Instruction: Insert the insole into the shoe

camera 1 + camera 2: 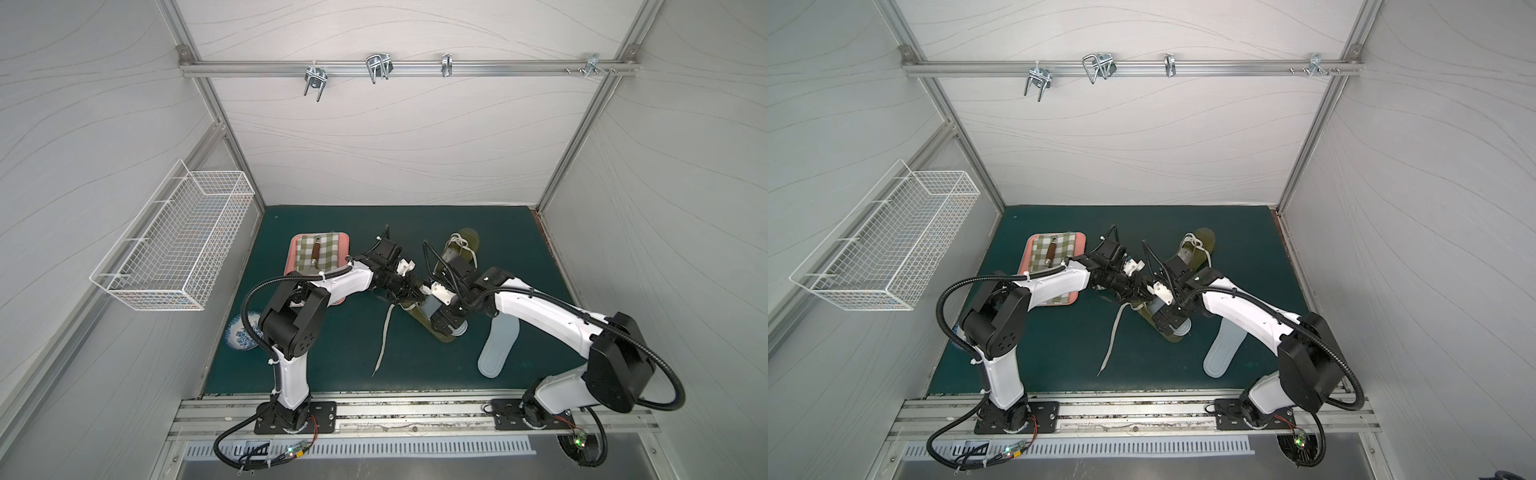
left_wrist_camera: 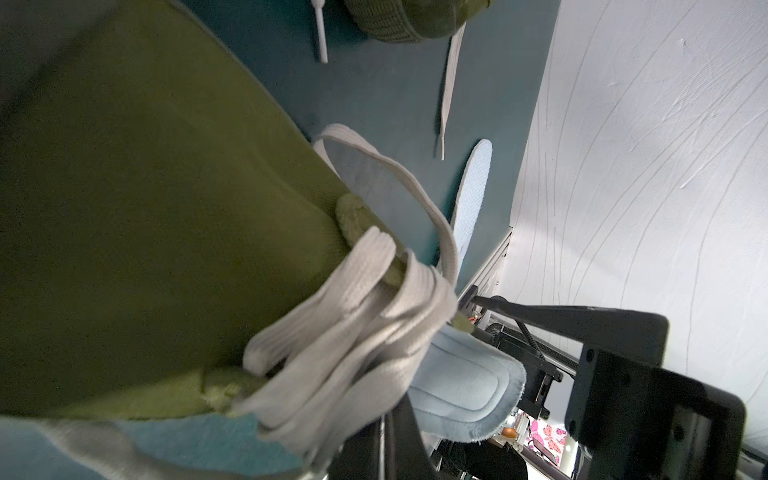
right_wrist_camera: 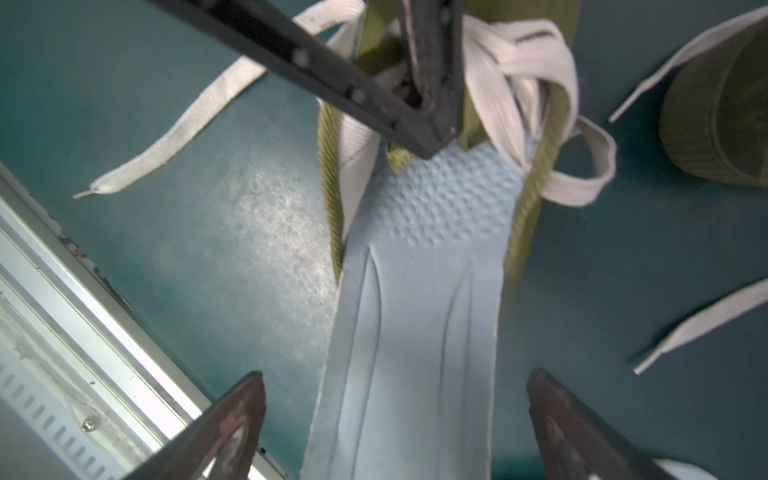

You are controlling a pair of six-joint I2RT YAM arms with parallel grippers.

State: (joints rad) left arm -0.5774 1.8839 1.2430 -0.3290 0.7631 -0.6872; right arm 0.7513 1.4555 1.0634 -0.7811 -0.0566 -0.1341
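Though blurred, right pincer [image 3: 397, 376] seemingly splayed.

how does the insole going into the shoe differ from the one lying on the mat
The tucked insole has its front end inside the olive shoe, with its heel end sticking out. The loose insole lies flat on the green mat, apart from the shoe. The tucked insole sits between the fingers of the open right gripper; no gripper is at the loose insole. Both are pale blue and similar in shape.
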